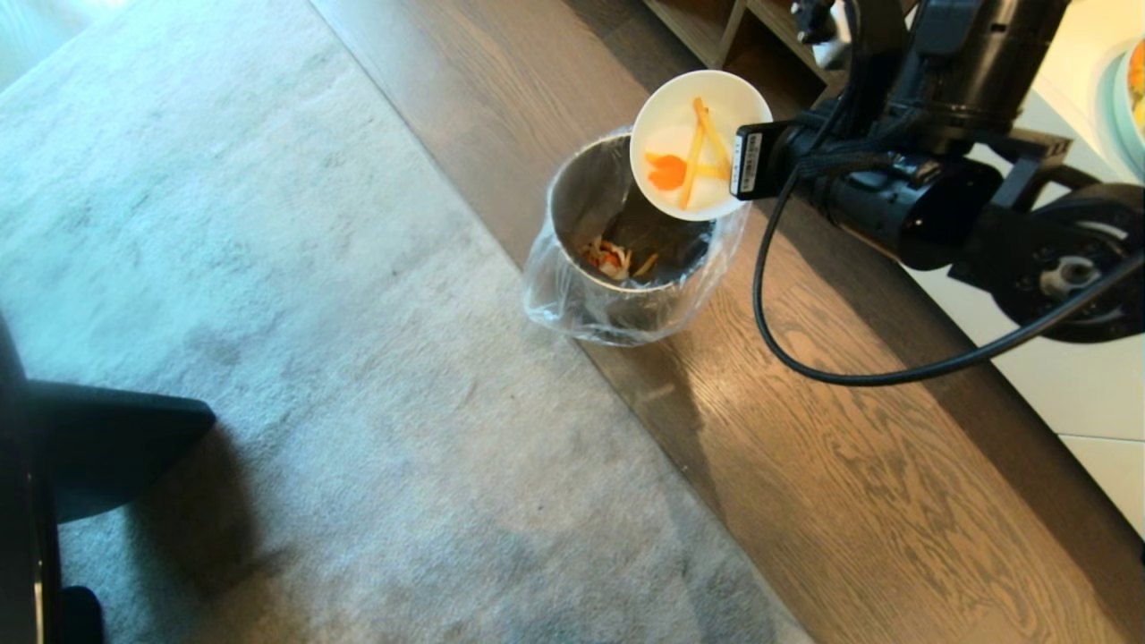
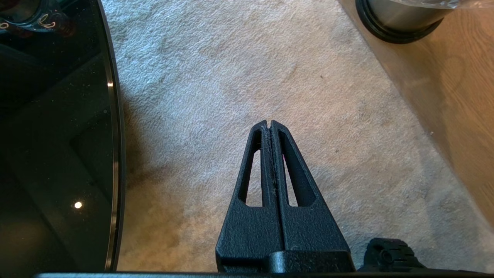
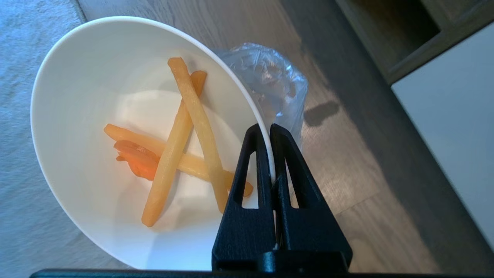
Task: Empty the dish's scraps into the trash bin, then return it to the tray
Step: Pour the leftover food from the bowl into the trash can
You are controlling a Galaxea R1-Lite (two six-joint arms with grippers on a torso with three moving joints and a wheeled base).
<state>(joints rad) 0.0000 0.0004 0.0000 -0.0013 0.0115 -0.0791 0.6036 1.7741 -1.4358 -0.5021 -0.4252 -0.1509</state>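
The dish [image 1: 684, 125] is plain glossy white; its scraps [image 3: 181, 146] are pale-yellow sticks and one orange slice. The trash bin [image 1: 581, 192] is brushed steel with a clear liner. Carpet [image 1: 224, 313] is plain grey; floor [image 1: 850, 465] is brown woodgrain.

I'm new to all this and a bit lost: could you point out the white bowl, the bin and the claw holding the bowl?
dish [image 1: 666, 125], head view, on its bare inner wall.
trash bin [image 1: 581, 192], head view, on its steel inside wall.
right gripper [image 3: 269, 129], right wrist view, between the fingertips pinching the dish's rim.
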